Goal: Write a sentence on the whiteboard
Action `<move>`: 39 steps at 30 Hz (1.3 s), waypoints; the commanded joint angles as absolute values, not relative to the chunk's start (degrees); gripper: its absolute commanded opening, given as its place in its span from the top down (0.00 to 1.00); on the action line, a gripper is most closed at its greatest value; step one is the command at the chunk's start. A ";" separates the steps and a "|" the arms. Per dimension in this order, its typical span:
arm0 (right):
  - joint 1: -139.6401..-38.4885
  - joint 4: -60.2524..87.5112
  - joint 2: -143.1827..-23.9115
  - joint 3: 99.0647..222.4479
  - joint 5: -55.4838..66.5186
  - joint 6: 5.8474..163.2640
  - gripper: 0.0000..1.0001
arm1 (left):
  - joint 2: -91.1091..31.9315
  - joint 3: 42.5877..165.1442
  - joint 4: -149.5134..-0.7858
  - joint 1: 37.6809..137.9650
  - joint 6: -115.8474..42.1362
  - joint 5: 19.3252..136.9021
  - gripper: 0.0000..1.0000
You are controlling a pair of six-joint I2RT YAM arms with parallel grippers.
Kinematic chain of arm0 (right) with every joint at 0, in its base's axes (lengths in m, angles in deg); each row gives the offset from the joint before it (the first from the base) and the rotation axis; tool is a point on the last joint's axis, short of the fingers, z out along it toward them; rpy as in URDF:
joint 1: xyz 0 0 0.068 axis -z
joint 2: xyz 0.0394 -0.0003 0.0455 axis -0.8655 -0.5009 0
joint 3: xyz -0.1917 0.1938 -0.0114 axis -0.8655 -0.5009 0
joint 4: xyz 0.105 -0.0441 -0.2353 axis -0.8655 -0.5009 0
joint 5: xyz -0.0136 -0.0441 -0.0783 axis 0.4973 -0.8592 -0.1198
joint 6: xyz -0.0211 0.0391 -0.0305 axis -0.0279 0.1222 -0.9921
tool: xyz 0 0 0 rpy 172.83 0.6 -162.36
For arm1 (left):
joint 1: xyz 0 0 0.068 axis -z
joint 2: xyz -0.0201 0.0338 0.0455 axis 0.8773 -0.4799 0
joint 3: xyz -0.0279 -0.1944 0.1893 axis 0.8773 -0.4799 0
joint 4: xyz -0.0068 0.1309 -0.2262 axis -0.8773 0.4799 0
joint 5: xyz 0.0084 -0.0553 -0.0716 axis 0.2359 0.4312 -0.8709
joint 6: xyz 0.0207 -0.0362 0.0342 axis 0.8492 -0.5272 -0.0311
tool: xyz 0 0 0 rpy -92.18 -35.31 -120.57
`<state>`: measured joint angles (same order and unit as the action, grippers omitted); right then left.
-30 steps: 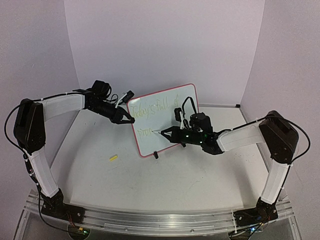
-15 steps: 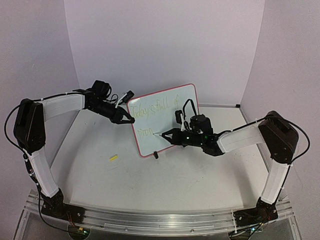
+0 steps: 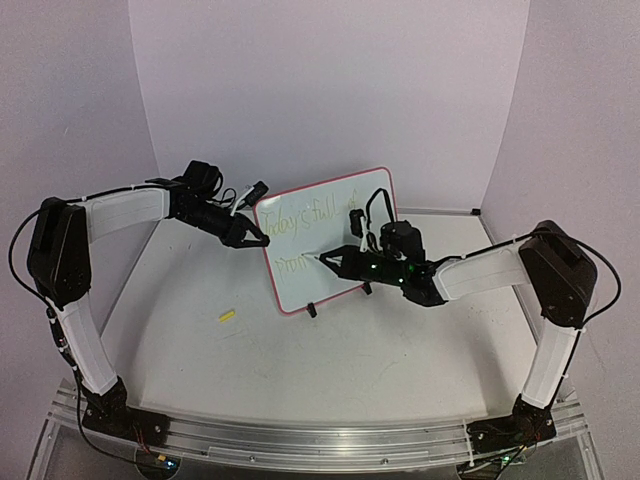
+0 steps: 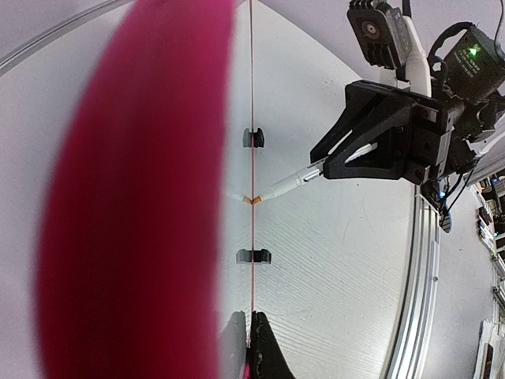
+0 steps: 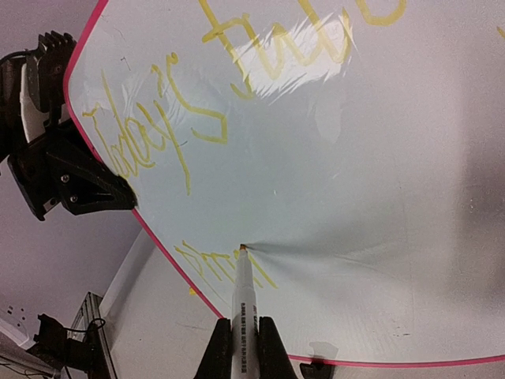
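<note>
The whiteboard [image 3: 372,200], white with a thin red frame, stands tilted on two black clip feet [image 3: 312,310] at mid table. My left gripper [image 3: 258,238] is shut on its left edge; in the left wrist view the fingertips [image 4: 272,351] pinch the red frame [image 4: 252,300] seen edge-on. My right gripper [image 3: 345,262] is shut on a white marker [image 5: 241,304] whose tip touches the board. The sentence [image 5: 221,95] is yellow cursive: a top line about "Today's full of" and a started second line [image 5: 207,264] at the tip.
A small yellow piece [image 3: 227,316] lies on the white table left of the board. Purple walls close in the back and sides. An aluminium rail [image 3: 320,440] runs along the near edge by the arm bases.
The right gripper has carried the marker tip up and slightly to the left at the end of the second line, adding strokes. The left gripper and the board have stayed still.
</note>
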<state>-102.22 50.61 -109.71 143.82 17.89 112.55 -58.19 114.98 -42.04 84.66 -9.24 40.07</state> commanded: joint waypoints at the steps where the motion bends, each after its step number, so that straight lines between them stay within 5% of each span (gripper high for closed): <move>1: -101.78 52.81 -109.77 145.37 15.03 113.16 1.00 | -58.14 115.19 -37.63 86.37 -6.18 43.92 1.00; 39: -101.33 50.35 -108.97 139.29 11.12 113.88 1.00 | -58.08 115.16 -37.54 86.37 -6.17 43.96 1.00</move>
